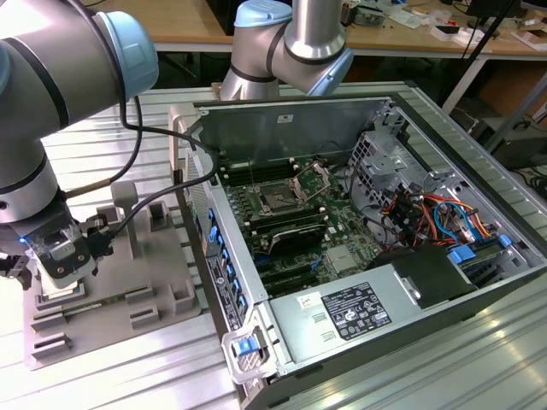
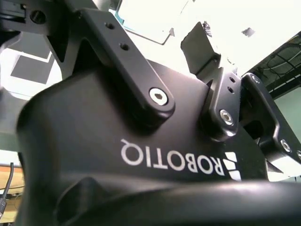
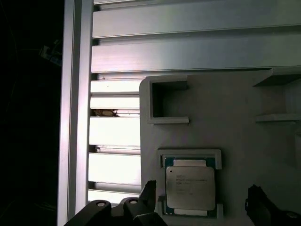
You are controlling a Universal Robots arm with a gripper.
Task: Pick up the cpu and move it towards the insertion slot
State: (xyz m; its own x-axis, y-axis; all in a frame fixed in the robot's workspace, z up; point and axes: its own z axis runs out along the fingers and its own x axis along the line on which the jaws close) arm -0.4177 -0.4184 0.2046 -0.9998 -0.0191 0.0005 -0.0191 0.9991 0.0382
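Cpu (image 3: 190, 187) lies flat straight below the gripper (image 3: 201, 193), between its spread fingers and nearer one of them, seated in a pocket of the grey fixture (image 3: 244, 141). The insertion slot (image 1: 278, 202) sits well apart, inside the open computer case (image 1: 282, 128).

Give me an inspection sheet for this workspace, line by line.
Surface: ribbed metal table; grey fixture on it.
Job's things: cpu flat in a fixture pocket; slot on the motherboard, inside the case.
Clutter: small items on the far bench.
Claw: open, fingers either side of the cpu, not touching it.
Cables: black cable loops down to the claw; coloured wires in the case.
Surroundings: open case at the exterior view's right of the fixture.
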